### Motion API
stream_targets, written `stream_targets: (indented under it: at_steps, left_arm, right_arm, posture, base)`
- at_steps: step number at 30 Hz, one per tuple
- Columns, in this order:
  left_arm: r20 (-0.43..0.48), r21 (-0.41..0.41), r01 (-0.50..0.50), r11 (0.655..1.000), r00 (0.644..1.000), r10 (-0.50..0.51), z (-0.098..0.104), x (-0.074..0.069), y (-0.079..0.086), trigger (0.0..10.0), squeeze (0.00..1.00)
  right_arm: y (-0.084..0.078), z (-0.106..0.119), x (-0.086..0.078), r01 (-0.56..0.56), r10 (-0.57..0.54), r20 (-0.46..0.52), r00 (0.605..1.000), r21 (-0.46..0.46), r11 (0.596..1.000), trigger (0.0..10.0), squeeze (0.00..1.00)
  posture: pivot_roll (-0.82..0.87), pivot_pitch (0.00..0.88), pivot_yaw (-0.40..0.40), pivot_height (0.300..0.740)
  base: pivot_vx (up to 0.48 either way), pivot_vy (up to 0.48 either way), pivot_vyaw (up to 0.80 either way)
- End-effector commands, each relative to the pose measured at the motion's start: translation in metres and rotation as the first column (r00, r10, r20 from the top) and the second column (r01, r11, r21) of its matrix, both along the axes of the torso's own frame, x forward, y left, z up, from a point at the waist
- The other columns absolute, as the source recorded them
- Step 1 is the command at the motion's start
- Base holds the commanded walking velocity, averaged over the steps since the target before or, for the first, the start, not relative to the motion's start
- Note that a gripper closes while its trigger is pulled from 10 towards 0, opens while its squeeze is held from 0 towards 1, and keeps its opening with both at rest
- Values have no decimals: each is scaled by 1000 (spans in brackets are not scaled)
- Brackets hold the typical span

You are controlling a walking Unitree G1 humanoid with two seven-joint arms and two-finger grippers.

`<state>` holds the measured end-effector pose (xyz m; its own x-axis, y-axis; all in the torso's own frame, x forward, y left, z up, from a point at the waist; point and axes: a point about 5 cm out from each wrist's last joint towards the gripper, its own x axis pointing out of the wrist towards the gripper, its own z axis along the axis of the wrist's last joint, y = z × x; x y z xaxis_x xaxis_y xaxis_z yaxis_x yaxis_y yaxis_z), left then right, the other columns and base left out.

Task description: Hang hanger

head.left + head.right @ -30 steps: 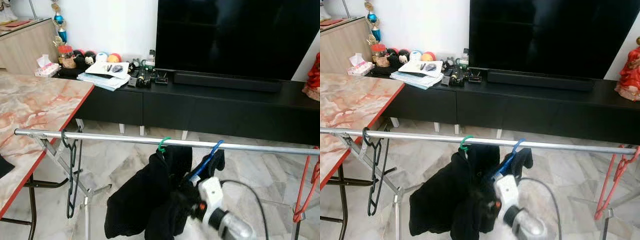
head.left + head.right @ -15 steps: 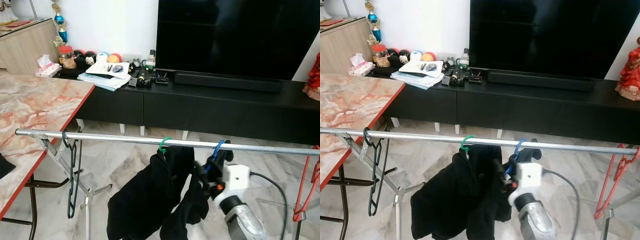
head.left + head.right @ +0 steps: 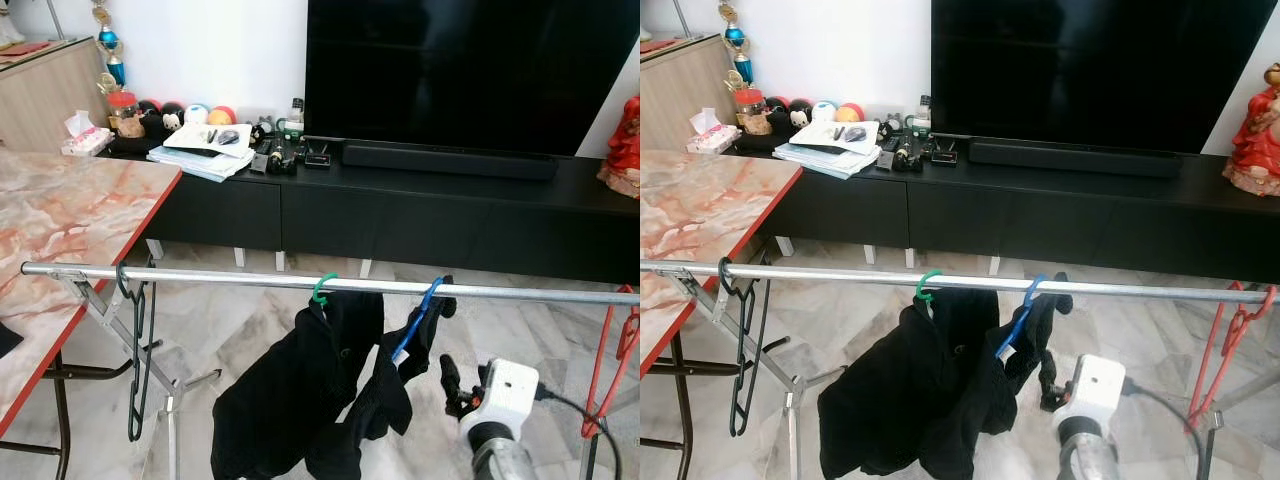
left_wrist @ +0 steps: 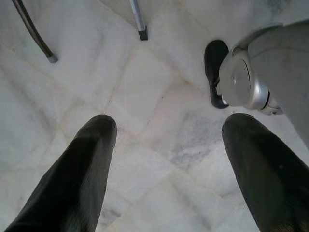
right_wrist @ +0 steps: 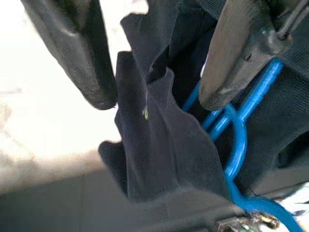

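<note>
a black hanger [image 3: 135, 370] is hanging at the left of the rail [image 3: 200, 277]. mid-frame, a green hanger [image 3: 322, 289] and the blue hanger [image 3: 418, 318] are carrying black clothes [image 3: 300, 400]. lower right, the right gripper [image 3: 450, 385] is sitting beside them, fingers [image 5: 82, 53] spread, gripping nothing. the left gripper [image 4: 166, 164] is gaping over marble floor [image 4: 145, 111].

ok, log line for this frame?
blue hanger: hooked on rail, carrying black garment | right hand: open, off hanger, beside it | left hand: open, idle above floor

Black garment [image 3: 300, 400] hides only part of the blue hanger's [image 3: 412, 325] body.
</note>
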<state>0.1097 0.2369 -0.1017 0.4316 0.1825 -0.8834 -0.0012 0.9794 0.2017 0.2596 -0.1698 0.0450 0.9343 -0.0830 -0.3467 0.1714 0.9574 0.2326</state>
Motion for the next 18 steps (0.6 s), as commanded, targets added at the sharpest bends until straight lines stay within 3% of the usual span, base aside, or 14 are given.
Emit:
stream_targets:
  at_steps: [1,2,3,4,10,18]
  left_arm:
    - [-13,1,10,1000,1000,-10,-1,-2,0,10000,0]
    - [-13,1,10,1000,1000,-10,-1,-2,0,10000,0]
    - [-13,0,9,1000,1000,-9,-1,-2,0,10000,0]
    - [-13,0,9,1000,1000,-9,-1,-2,0,10000,0]
    - [-12,-2,7,1000,1000,-7,-1,-1,-1,10000,0]
    - [-12,-2,12,1000,1000,-12,0,-1,0,10000,0]
  right_arm:
    - [6,2,10,-11,12,-19,1000,72,997,10000,1000]
    - [8,1,11,-17,19,-26,999,83,996,10000,996]
    - [12,1,14,-59,62,-33,998,81,995,10000,318]
    - [16,0,18,-101,104,-39,994,71,992,10000,0]
    - [31,3,32,-198,201,-24,979,93,976,10000,0]
    - [37,-6,38,-186,193,-81,978,82,979,10000,0]
  posture:
    - [143,6,-18,740]
    - [143,6,-18,740]
    - [141,5,-19,740]
    - [141,5,-19,740]
    - [147,6,-17,740]
    - [146,4,-11,740]
  base:
    - [0,0,0]
    - [0,0,0]
    - [0,0,0]
    - [0,0,0]
    - [0,0,0]
    - [0,0,0]
